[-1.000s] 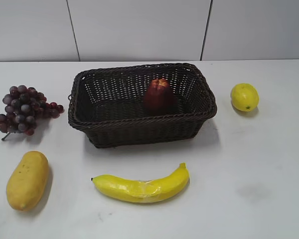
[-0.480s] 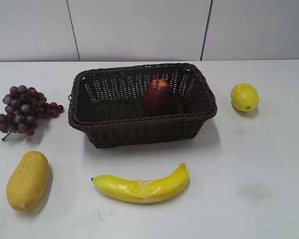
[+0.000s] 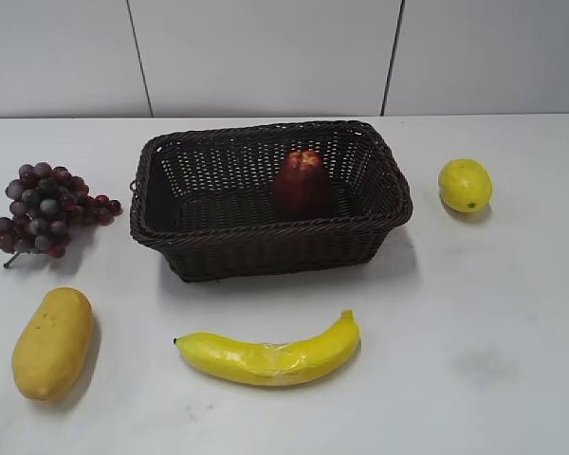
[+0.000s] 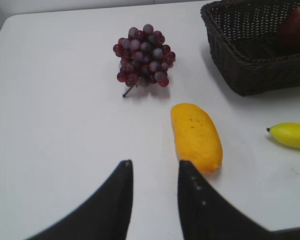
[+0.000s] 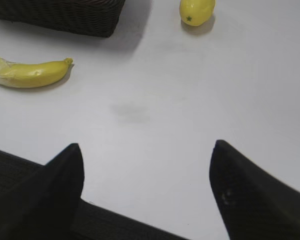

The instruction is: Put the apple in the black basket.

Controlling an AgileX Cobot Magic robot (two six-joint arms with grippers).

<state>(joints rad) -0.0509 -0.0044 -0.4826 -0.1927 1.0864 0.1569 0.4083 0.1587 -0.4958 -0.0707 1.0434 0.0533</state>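
Both grippers, right (image 5: 146,172) spread wide and left (image 4: 154,172) slightly parted, hold nothing away from the black basket (image 3: 266,232), because the apple (image 3: 301,183) already sits inside it.

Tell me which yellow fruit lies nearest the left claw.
The mango, the plump orange-yellow one just beyond the left claw; the banana and lemon lie farther off.
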